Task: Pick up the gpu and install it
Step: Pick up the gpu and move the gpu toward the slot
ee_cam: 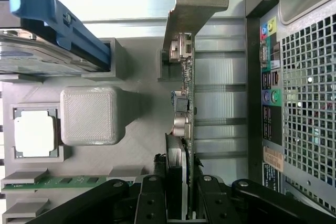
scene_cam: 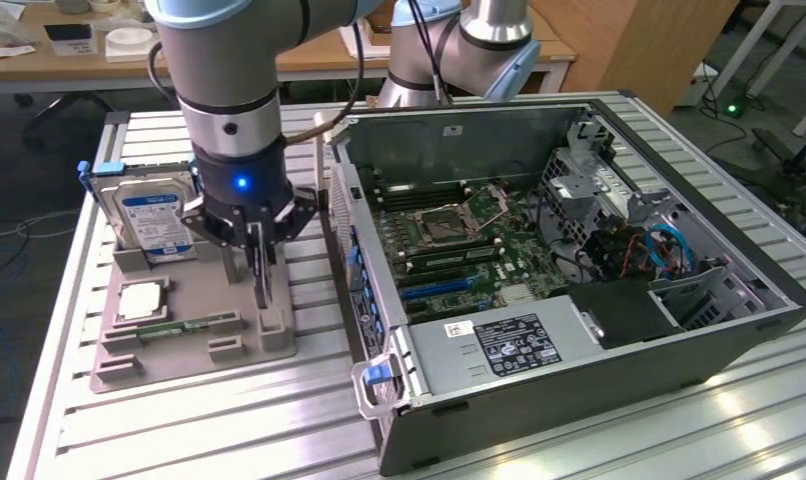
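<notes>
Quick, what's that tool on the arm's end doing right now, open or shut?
The tool: closed on the gpu, one finger against each face of the card.

In the wrist view the graphics card [ee_cam: 185,98] shows edge-on. Its near end is lost between the fingers [ee_cam: 174,182] of the gripper [ee_cam: 184,158], which seem to press it. The memory stick [ee_cam: 68,183], hard drive [ee_cam: 37,61] and computer case [ee_cam: 299,103] run out of frame. In the exterior view the arm [scene_cam: 230,90] runs off the top edge and covers one side of the hard drive, and the power supply label [scene_cam: 510,343] is too small to read.
</notes>
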Robot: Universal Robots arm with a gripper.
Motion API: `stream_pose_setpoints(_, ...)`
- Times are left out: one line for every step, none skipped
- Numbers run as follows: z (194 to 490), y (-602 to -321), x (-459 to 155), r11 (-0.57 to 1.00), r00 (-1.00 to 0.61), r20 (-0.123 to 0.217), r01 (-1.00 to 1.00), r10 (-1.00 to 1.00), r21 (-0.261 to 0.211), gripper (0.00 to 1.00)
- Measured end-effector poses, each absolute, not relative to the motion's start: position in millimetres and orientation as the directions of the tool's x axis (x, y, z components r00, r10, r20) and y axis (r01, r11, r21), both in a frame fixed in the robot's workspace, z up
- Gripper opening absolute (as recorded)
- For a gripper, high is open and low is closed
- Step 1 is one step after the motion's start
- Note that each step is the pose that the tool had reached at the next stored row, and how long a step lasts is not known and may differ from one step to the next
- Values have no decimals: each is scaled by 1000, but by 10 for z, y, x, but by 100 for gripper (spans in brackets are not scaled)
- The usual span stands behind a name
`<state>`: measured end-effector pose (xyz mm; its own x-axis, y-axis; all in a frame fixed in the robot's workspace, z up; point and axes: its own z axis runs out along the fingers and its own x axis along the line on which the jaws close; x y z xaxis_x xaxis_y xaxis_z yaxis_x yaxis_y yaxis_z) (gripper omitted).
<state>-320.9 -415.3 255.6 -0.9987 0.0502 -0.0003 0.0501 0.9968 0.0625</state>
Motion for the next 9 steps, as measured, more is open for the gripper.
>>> stream_pose_setpoints(2565,-4153,-3209,997,-999,0,50,50,63,27)
stream_pose_setpoints(2575,-4153,-3209,997,-999,0,50,50,63,27)
stream_pose_setpoints(2584,-4153,-3209,997,-999,0,50,50,63,27)
stream_pose_setpoints(2592,-4153,-3209,997,-999,0,50,50,63,27)
stream_pose_setpoints(2599,-4153,-3209,997,-999,0,50,50,63,27)
stream_pose_setpoints(2607,-4153,-3209,997,-999,0,50,50,63,27)
stream_pose_setpoints(2614,-4153,-3209,997,-999,0,50,50,63,27)
stream_pose_setpoints(2622,-4153,-3209,997,-999,0,50,50,63,27)
stream_pose_setpoints(2627,-4152,-3209,997,-999,0,50,50,63,27)
